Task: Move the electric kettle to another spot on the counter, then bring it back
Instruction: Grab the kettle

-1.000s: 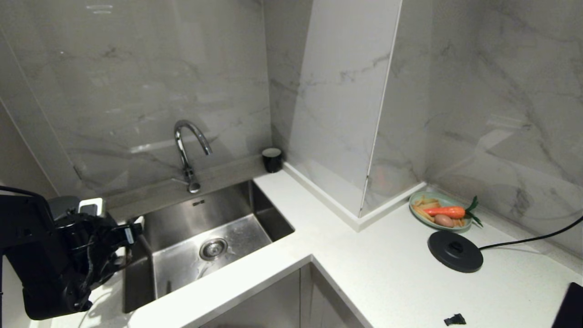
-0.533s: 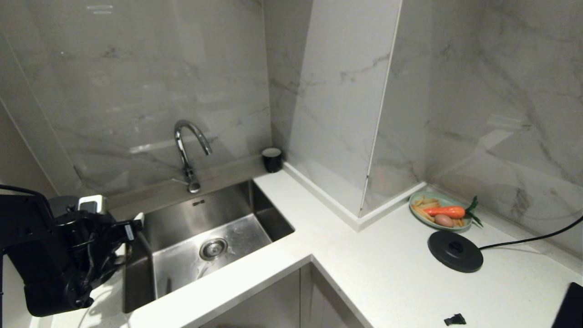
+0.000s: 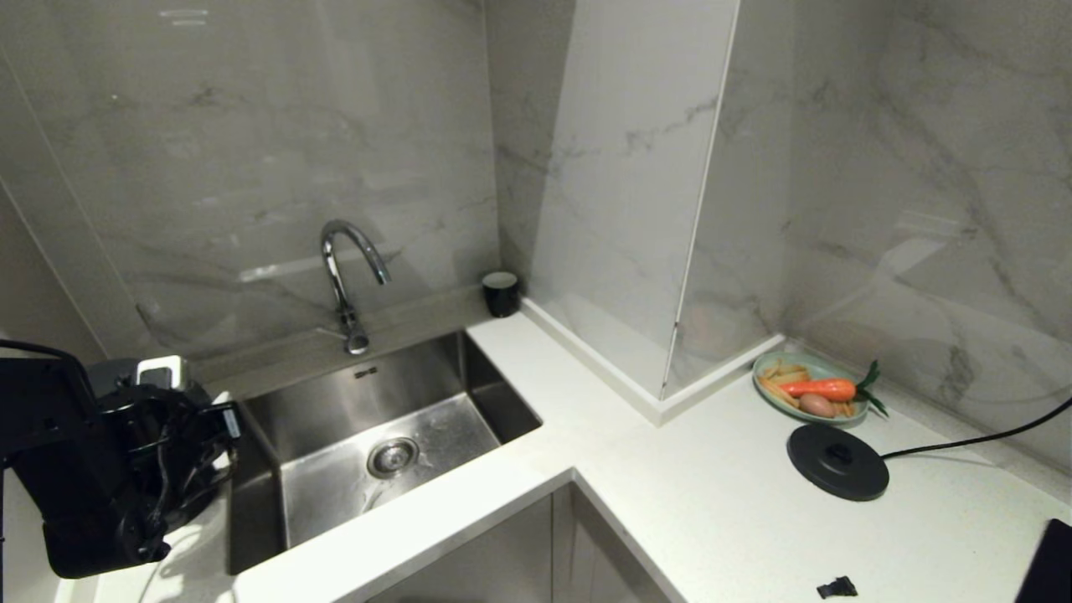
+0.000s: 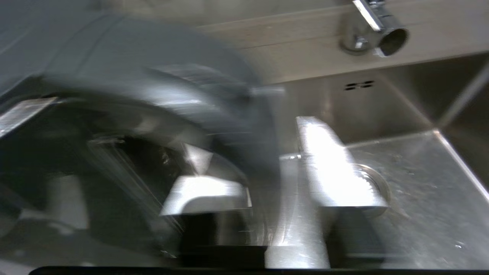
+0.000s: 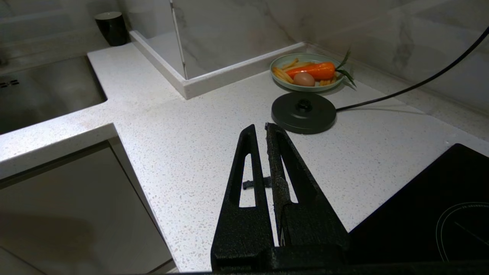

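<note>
Black and glossy, the kettle (image 3: 92,477) stands on the table (image 3: 712,502) left of the sink (image 3: 377,435), far from its base (image 3: 837,461), with the left hand (image 4: 275,198) narrowed about its handle, grip uncertain; return remains, right hand (image 5: 259,131) closed, empty.

electric kettle (image 4: 145,126) motion-blurred, possibly between left fingers (image 4: 328,168), cooktop (image 5: 439,214) cropped

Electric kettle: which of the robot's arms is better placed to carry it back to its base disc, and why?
Left. The left gripper is right at the electric kettle beside the sink; the right gripper rests shut over the counter by the base disc, far from the kettle.
</note>
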